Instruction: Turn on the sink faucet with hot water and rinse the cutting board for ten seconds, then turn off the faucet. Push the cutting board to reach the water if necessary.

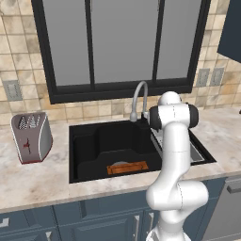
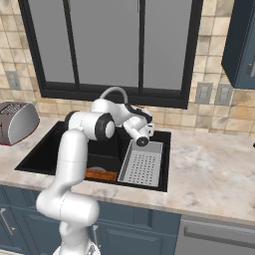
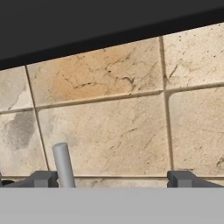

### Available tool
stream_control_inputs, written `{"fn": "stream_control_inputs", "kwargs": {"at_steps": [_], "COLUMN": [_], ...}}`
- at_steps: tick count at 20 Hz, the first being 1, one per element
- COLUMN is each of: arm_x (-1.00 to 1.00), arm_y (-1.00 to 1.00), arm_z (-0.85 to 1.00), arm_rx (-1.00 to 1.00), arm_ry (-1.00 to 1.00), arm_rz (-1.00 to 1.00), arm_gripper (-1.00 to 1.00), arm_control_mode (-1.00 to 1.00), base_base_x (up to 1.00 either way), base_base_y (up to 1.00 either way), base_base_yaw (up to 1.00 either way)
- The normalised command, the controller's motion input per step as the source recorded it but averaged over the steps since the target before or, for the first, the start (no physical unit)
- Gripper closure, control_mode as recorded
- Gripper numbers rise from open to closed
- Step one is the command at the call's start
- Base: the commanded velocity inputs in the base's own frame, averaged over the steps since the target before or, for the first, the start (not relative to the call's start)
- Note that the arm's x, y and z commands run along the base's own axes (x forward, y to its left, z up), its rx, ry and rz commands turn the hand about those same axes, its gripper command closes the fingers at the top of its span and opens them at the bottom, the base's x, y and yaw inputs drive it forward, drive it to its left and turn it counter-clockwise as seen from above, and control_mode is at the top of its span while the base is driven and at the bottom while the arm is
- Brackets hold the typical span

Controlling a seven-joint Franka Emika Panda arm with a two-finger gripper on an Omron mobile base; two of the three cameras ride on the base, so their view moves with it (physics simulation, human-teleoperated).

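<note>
As the arm reaches over the front edge of the worktop (image 1: 42, 181), the nearest thing of the task is the cutting board (image 1: 127, 167), which lies flat on the floor of the left part of the sink (image 1: 84, 146), close to the front wall. To the right of it, in the other part of the sink, sits a grey metal rack (image 2: 143, 167) with many small holes. Behind the sink stands the faucet (image 1: 138, 100); its arch bends to the left, and the outlet hangs above the back of the left part, not above the board. I see no water coming out, so I judge that the step in hand is to open the faucet on the hot side.

The tool (image 3: 112, 177) is released, with both fingers wide apart, and it holds nothing. It is at the base of the faucet and looks at the tiled wall (image 3: 109, 122); in the hand view a thin grey rod, probably part of the faucet, rises just beside the left finger.

To do this step well, the tool should find the small lever first, because I cannot see the lever clearly. It should push slowly toward hot. Afterwards the board probably needs a push toward the back, under the outlet. Far left on the worktop stands a toaster (image 1: 32, 136).
</note>
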Motion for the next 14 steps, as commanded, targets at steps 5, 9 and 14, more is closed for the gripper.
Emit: {"fn": "stream_control_inputs", "kwargs": {"at_steps": [5,9,14], "arm_x": [0.06,0.01,0.0], "arm_y": [0.0,-0.05,-0.08], "arm_z": [0.0,0.0,0.0], "arm_rx": [0.0,0.0,0.0], "arm_ry": [0.0,0.0,0.0], "arm_rz": [0.0,0.0,0.01], "arm_gripper": [-1.0,-1.0,-1.0], "arm_control_mode": [-1.0,-1.0,-1.0], "base_base_x": [0.0,0.0,0.0], "base_base_y": [0.0,0.0,0.0], "base_base_yaw": [0.0,0.0,0.0]}}
